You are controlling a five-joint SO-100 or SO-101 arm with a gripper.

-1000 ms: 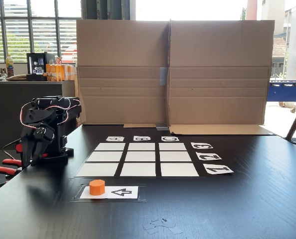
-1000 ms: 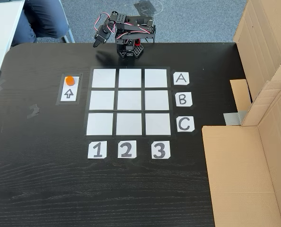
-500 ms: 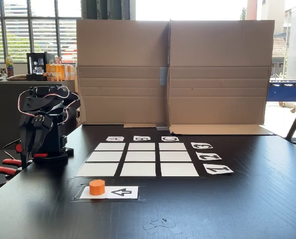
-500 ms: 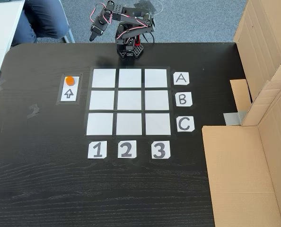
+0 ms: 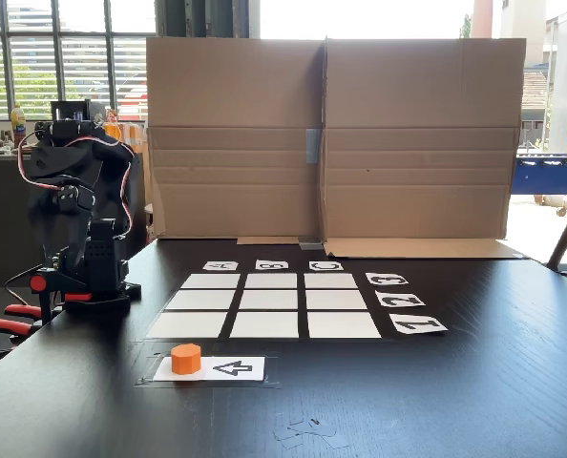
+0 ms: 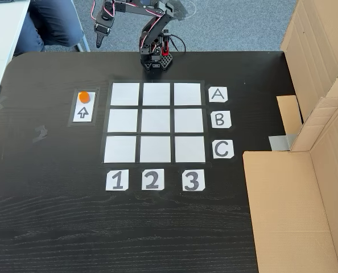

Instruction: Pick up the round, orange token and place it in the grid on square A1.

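Observation:
The orange token (image 5: 185, 358) (image 6: 85, 96) stands on one end of a white card printed with a black arrow (image 5: 232, 367) (image 6: 83, 112), beside the grid (image 5: 269, 305) (image 6: 155, 122). Square A1 (image 5: 186, 325) (image 6: 125, 94) is the bare white corner cell closest to both the token and the arm's base. My gripper (image 5: 52, 265) (image 6: 99, 41) hangs fingertips-down, raised beyond the table's edge near the base and well away from the token. Its fingers are partly open with nothing between them.
Large cardboard boxes (image 5: 326, 138) (image 6: 305, 187) wall off the side of the table beyond the A B C labels. Red clamp handles (image 5: 7, 320) stick out by the arm's base. A seated person's leg (image 6: 52, 23) is near the arm. Clear tape scraps (image 5: 307, 431) lie near the front edge.
The arm has unfolded from its crouch over the base. The gripper rose and swung outward, away from the base and past the table's edge. The token has not moved.

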